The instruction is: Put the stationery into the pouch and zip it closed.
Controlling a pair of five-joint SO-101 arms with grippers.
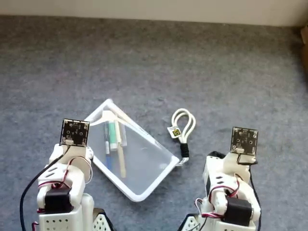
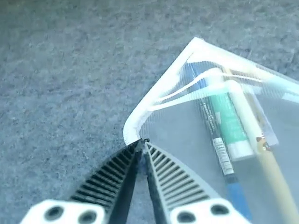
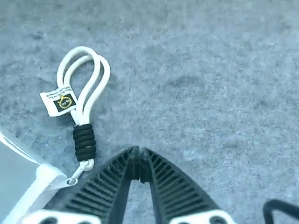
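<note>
A clear mesh pouch (image 1: pixel 139 166) with white edging lies flat on the grey carpet between the two arms. Inside it lie a green-capped stick (image 2: pixel 229 123), a blue pen (image 2: pixel 233 186) and a pale wooden pencil (image 2: pixel 275 177). Its white cord loop with a black grip (image 3: pixel 84 140) and a small tag (image 1: pixel 174 131) trails from the pouch corner. My left gripper (image 2: pixel 141 142) is shut, its tips right at the pouch's left corner (image 2: pixel 133 130). My right gripper (image 3: pixel 139 151) is shut, empty, just beside the cord's black grip.
Grey carpet (image 1: pixel 154 57) stretches all around. A pale wall strip (image 1: pixel 192 9) runs along the far edge, and a brown object (image 1: pixel 304 43) sits at the far right edge.
</note>
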